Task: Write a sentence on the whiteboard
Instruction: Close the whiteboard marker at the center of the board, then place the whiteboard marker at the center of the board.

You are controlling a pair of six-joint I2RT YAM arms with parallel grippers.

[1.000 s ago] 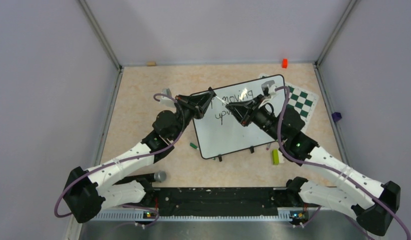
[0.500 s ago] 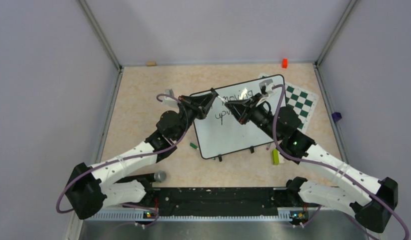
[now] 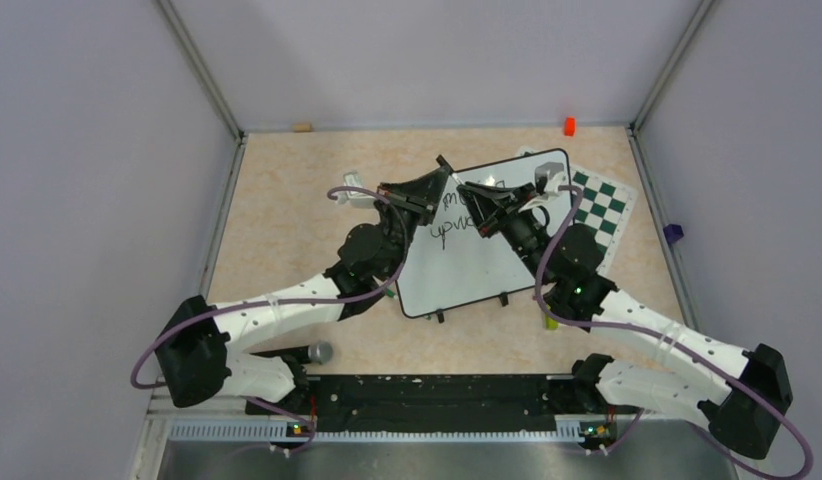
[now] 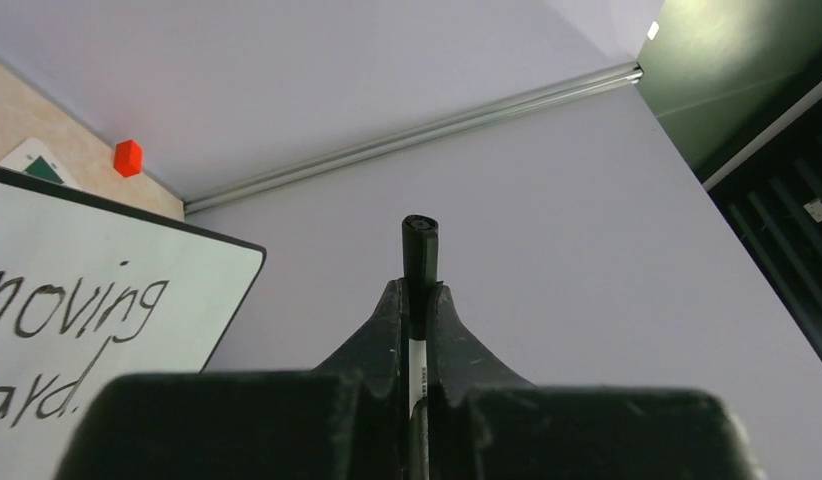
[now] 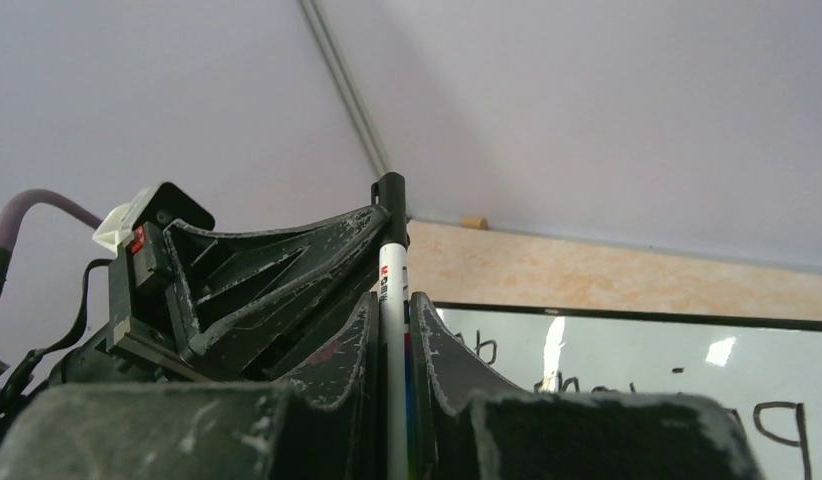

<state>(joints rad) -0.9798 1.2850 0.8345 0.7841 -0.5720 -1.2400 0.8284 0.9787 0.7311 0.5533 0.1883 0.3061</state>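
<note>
with the sentence [image 4: 87, 305] seemingly finished, left and right jaws both clench the marker [image 5: 392, 290] above the whiteboard [image 3: 467, 270]: keep any push straight along its barrel.

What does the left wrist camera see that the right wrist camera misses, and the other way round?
Only the left wrist view shows the red cube and a readable "moving" in the sentence. Only the right wrist view shows the left pincer from outside and a small wooden block by the wall. Both show the whiteboard and a pen clamped in the camera's own pincer, left or right pincer.
</note>
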